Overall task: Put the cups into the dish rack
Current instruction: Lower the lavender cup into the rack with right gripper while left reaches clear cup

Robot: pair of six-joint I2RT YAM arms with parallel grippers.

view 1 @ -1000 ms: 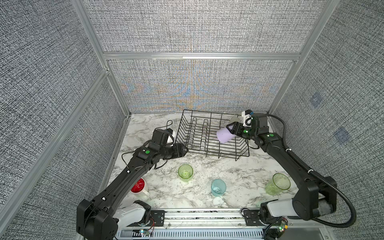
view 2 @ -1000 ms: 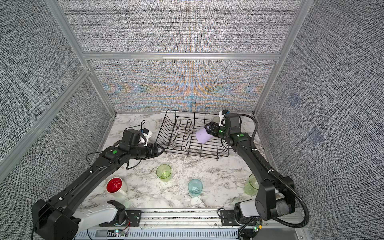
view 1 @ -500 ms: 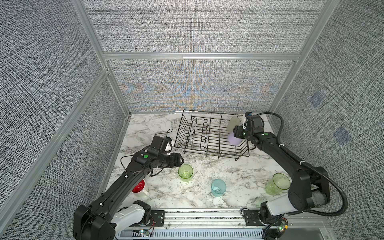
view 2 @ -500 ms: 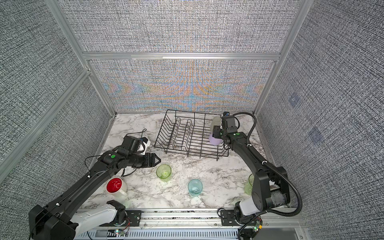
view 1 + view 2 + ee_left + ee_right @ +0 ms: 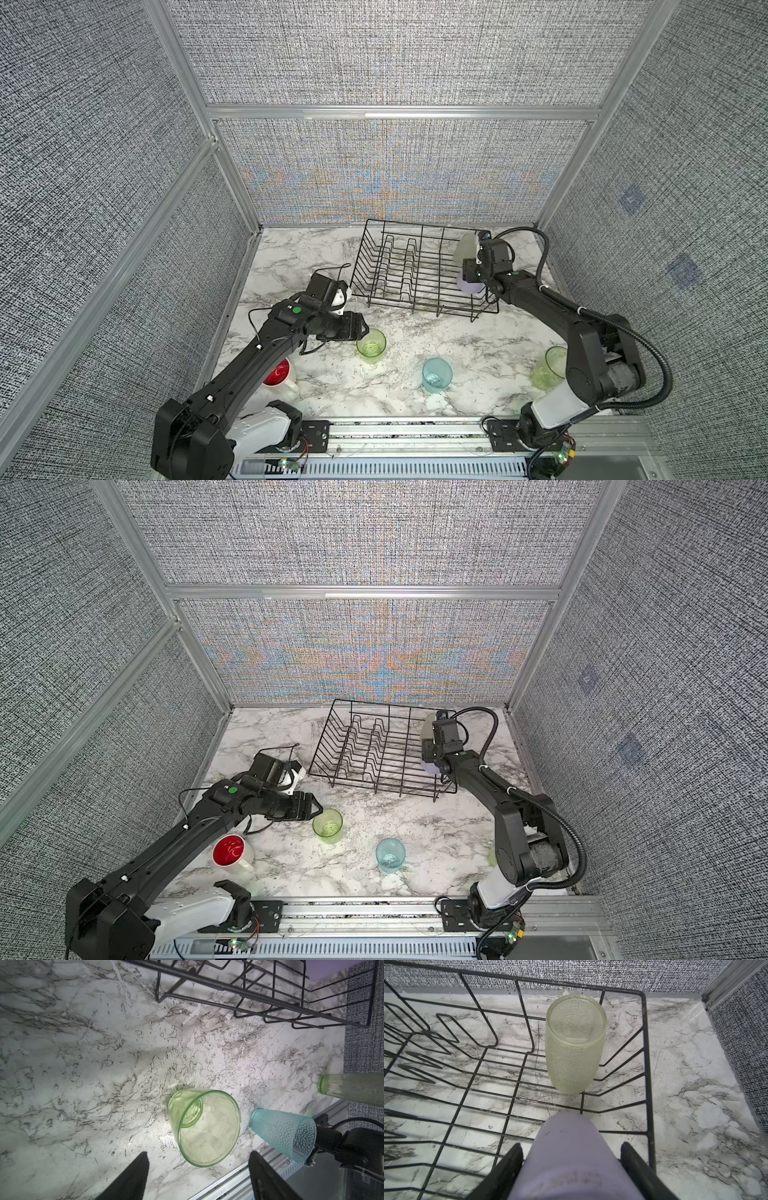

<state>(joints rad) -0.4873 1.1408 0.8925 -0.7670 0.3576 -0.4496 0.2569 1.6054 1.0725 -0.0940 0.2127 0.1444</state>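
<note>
Moved: left gripper (image 5: 362, 329) has swung from the left side of the dish rack (image 5: 363, 266) to a green tumbler (image 5: 371, 343) in front of it.
Left fingers (image 5: 133, 1178): wide, flanking the tumbler's rim, not touching.
Right: right gripper (image 5: 571, 1146) clamps lavender cup (image 5: 571, 1167) inside the rack's right end, beside an inverted pale tumbler (image 5: 574, 1043).

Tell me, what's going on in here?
Two robot arms are loading cups into the dish rack. The right gripper holds a lavender cup at the rack's right end, beside a pale green tumbler already standing there. The left gripper is open and lined up on a green tumbler on the table. A teal cup, a second green tumbler and a red-lined white mug wait nearby.
</note>
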